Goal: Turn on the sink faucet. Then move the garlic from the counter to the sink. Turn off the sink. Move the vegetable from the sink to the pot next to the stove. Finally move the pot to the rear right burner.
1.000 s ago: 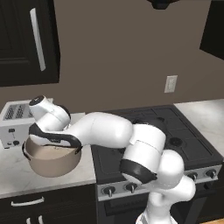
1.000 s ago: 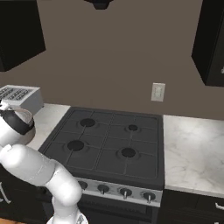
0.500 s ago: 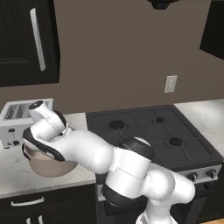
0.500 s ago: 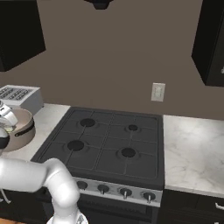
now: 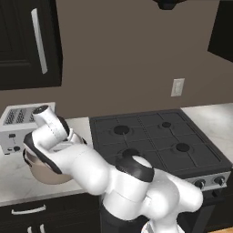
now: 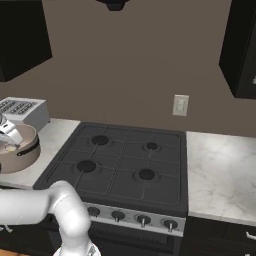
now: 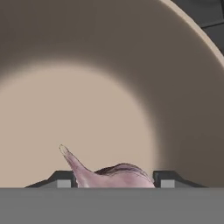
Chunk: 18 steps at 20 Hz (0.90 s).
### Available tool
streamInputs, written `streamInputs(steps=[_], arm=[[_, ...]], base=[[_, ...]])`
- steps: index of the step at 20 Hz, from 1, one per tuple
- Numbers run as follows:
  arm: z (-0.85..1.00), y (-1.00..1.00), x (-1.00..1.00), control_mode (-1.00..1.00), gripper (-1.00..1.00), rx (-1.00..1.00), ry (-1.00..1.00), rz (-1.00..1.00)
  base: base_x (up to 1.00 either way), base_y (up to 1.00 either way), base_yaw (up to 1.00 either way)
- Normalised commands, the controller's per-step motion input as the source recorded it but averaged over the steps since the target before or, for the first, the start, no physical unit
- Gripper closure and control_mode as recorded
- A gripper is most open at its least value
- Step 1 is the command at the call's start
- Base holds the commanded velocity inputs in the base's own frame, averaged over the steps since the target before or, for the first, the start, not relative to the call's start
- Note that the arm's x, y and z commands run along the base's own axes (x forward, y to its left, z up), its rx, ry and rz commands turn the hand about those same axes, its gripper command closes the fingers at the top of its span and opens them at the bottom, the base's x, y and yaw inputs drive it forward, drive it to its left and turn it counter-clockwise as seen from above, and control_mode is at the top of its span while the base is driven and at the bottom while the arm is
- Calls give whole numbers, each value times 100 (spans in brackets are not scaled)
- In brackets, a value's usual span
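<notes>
In the hand view the garlic (image 7: pixel 109 175), a pale pink bulb with a pointed tip, sits between my gripper's (image 7: pixel 112 181) two dark fingertips (image 7: pixel 63 180), which are shut on it. Behind it is the tan inner wall of the pot (image 7: pixel 109 78), so the hand is inside the pot's mouth. The pot (image 5: pixel 45 172) stands on the counter left of the stove, largely covered by my arm. From the right it appears at the left edge as the pot (image 6: pixel 22 150), with my hand over its rim. The sink and faucet are out of view.
A white toaster (image 5: pixel 18 123) stands just behind the pot against the wall. The black stove (image 5: pixel 154 141) lies to the right, with its rear right burner (image 5: pixel 166 124) bare. Pale counter (image 6: pixel 220 175) continues right of the stove. Dark cabinets hang overhead.
My arm has swung its elbow forward and down in front of the stove. The hand has stayed at the pot with the garlic in its grip.
</notes>
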Motion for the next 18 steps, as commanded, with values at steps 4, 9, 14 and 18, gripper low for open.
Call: streamInputs(steps=[4, 9, 14, 18], arm=[[0, -5, -4, -100, -100, 4, -6, 0], [5, -5, -5, -100, -100, 0, -9, 0], [16, -1, -9, -100, -100, 0, -10, 0], [30, -10, -10, -100, -100, 0, -12, 0]], base=[[0, 0, 0], [0, 0, 0], [0, 0, 0], [0, 0, 0]])
